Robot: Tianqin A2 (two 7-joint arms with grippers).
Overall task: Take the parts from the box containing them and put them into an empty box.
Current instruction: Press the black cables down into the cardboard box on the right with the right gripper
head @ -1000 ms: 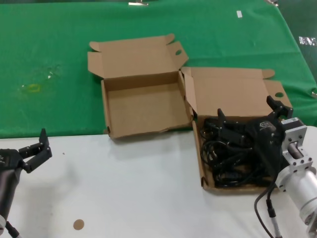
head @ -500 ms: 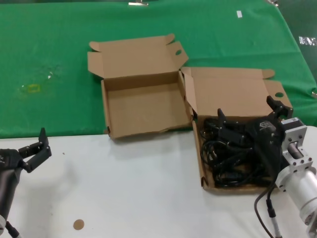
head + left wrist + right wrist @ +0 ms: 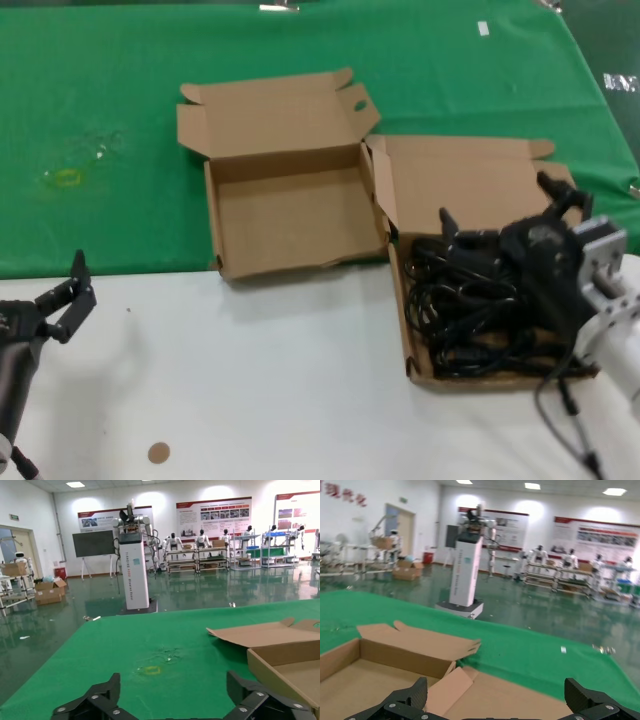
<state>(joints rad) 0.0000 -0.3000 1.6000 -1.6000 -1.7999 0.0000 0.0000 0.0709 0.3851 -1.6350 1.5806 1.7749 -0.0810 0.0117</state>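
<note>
Hovering with fingers apart, the right gripper [image 3: 495, 208] hangs over the cords [image 3: 460, 320]; left gripper [image 3: 72, 295] open but closing.

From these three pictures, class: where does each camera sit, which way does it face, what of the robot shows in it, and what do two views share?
Head view: on the head, looking down at the table; the full box of cords, the empty box, left gripper, right gripper.
Left wrist view: level across the green cloth into a hall; its open jaws.
Right wrist view: over the boxes toward the hall; its open jaws.
Shared: both wrist views show the empty box and hall.
</note>
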